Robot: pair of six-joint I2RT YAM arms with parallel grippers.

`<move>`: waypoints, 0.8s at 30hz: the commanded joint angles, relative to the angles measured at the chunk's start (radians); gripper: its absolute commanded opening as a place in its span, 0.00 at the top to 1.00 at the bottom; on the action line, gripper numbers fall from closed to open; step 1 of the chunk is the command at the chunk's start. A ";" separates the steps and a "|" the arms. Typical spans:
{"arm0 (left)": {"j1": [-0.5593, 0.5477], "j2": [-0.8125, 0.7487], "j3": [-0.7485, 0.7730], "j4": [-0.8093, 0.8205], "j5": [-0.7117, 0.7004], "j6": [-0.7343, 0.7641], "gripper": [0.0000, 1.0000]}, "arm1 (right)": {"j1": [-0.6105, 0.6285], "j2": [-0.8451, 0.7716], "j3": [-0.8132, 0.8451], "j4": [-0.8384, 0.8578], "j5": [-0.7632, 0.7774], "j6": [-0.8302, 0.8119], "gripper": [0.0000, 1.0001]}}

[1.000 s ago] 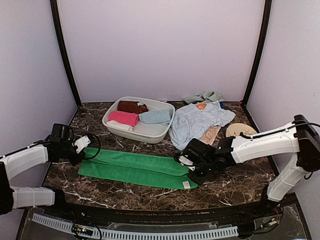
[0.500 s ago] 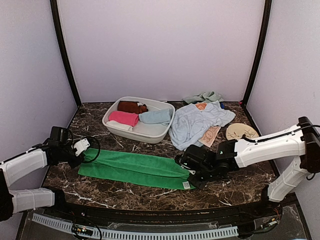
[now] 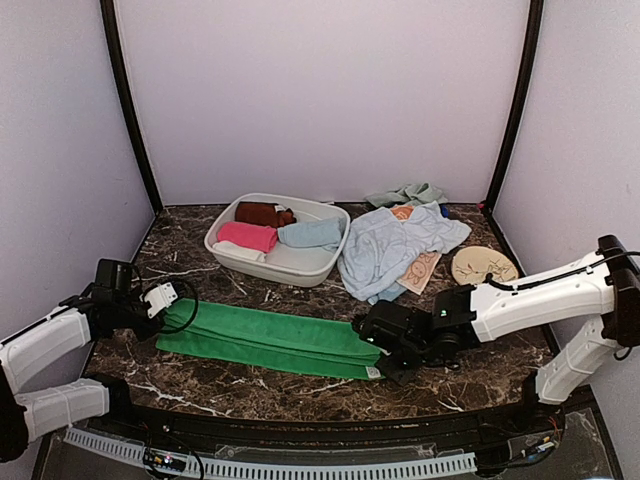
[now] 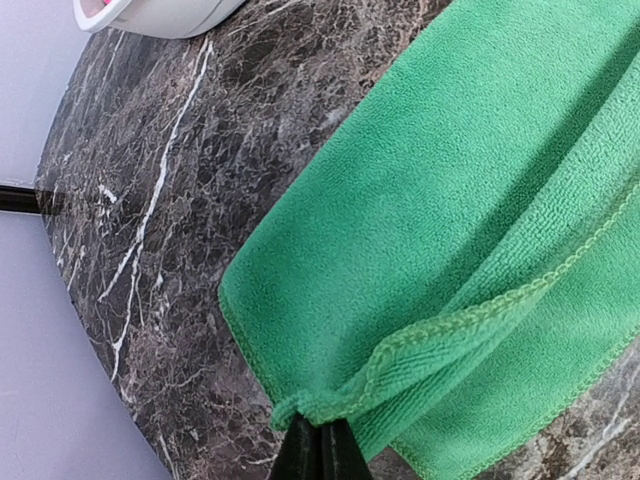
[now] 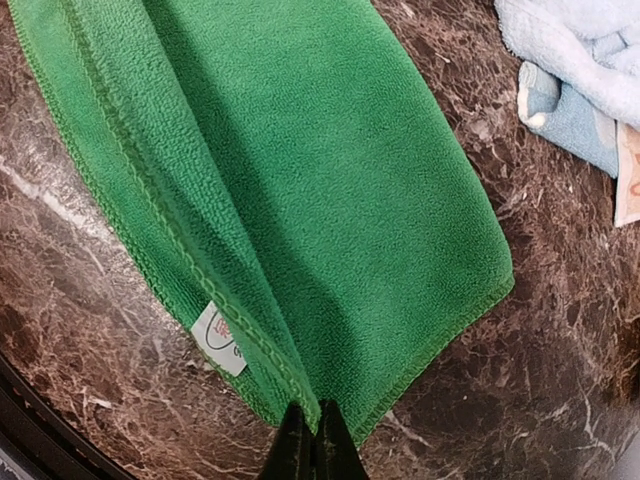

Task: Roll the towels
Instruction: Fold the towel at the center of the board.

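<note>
A bright green towel [image 3: 270,338] lies folded lengthwise on the marble table, stretched between my two grippers. My left gripper [image 3: 165,312] is shut on its left end; the left wrist view shows the hem pinched between the fingertips [image 4: 318,440] with the green towel [image 4: 470,200] spreading beyond. My right gripper [image 3: 378,352] is shut on the right end; in the right wrist view the folded edge sits between the fingertips [image 5: 310,432], with the towel [image 5: 300,180] and its white label [image 5: 220,340] ahead. A pale blue towel [image 3: 395,245] lies crumpled behind.
A white basin [image 3: 282,262] at the back holds rolled pink [image 3: 246,237], brown [image 3: 262,213] and light blue [image 3: 310,233] towels. A tan disc [image 3: 483,265] and a printed peach cloth [image 3: 422,270] lie at the right. A grey-green cloth [image 3: 405,193] lies by the back wall.
Both grippers have moved slightly toward the near edge, the green towel looking much as before. Both kept their hold.
</note>
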 commanded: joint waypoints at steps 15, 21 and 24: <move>0.005 -0.096 0.109 -0.420 0.042 0.118 0.67 | 0.110 -0.181 -0.010 -0.078 0.066 0.144 0.59; 0.006 -0.072 0.163 -0.455 0.036 0.107 0.68 | 0.067 -0.323 -0.022 -0.048 0.088 0.167 0.60; 0.006 -0.031 0.165 -0.388 0.084 0.085 0.68 | 0.039 -0.302 -0.040 0.059 0.060 0.153 0.62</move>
